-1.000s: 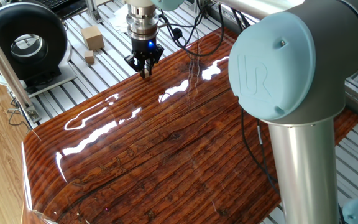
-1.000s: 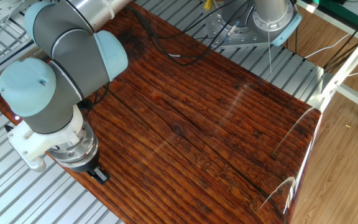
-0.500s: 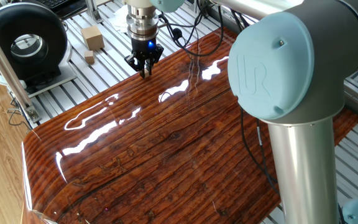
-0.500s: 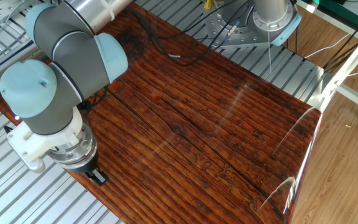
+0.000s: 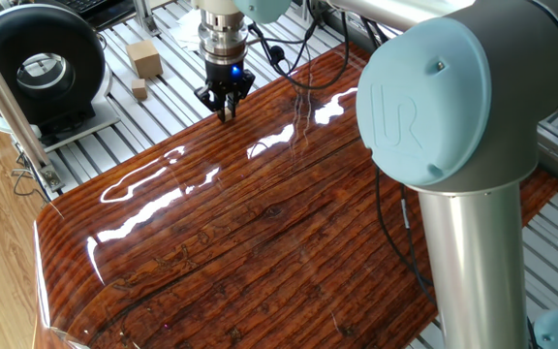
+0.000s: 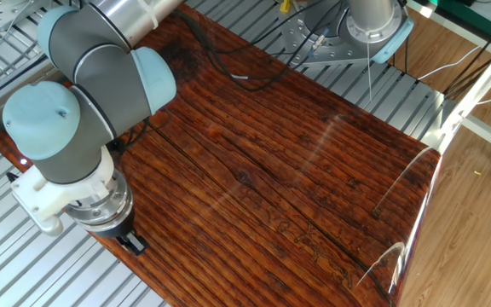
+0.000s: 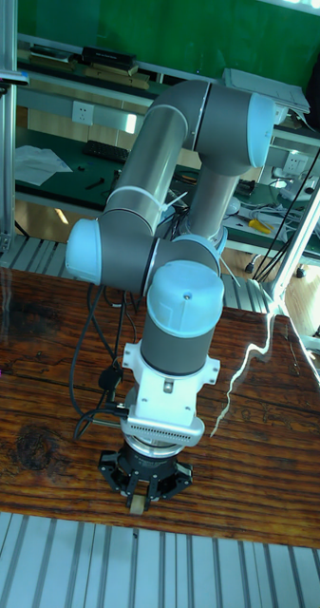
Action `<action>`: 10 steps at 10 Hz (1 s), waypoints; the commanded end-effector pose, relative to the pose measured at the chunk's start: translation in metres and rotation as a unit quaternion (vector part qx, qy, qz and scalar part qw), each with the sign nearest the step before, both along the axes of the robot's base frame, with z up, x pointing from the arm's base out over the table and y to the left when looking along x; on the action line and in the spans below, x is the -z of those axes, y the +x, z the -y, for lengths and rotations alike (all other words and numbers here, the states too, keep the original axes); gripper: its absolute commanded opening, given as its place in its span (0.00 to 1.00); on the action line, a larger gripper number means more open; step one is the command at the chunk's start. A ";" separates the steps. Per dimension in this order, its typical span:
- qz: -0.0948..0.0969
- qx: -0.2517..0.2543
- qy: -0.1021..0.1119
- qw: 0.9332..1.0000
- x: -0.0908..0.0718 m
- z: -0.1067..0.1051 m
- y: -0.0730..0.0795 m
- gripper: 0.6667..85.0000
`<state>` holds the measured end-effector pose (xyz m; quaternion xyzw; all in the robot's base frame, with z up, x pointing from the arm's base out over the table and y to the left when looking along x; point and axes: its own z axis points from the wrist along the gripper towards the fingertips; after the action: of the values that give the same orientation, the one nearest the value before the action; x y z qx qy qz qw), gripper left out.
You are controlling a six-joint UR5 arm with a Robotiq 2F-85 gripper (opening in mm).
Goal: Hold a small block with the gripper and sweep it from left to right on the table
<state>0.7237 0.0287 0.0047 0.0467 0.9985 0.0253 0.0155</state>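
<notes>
Arm reaches over the bench [image 5: 260,223], wrist vertical, tool [image 7: 141,498] pointing straight down at bench's edge. Fingers pinch the small block [image 7: 136,506], which sits between the fingertips, touching the bench.

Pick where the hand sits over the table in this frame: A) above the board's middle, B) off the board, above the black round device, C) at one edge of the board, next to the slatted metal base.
C: the hand points down at the rim of the table, right beside the slatted base, and the tall view shows it at the board's near edge.
</notes>
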 end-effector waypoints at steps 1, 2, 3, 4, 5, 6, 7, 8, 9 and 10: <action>0.003 0.003 0.008 1.000 0.000 -0.003 0.001 0.00; 0.003 0.004 0.009 1.000 0.000 -0.004 0.001 0.00; 0.003 0.004 0.009 1.000 0.000 -0.005 0.002 0.00; 0.003 0.004 0.010 1.000 0.000 -0.005 0.002 0.00; 0.003 0.004 0.011 1.000 -0.001 -0.005 0.001 0.00; 0.001 0.004 0.016 1.000 -0.002 -0.006 0.000 0.00; -0.001 0.005 0.020 1.000 -0.003 -0.007 -0.001 0.00; -0.001 0.005 0.020 1.000 -0.002 -0.008 -0.001 0.00; 0.000 0.007 0.019 1.000 -0.001 -0.010 0.000 0.00; 0.000 0.008 0.018 1.000 0.000 -0.011 -0.001 0.00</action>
<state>0.7226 0.0356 0.0046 0.0493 0.9980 0.0366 0.0144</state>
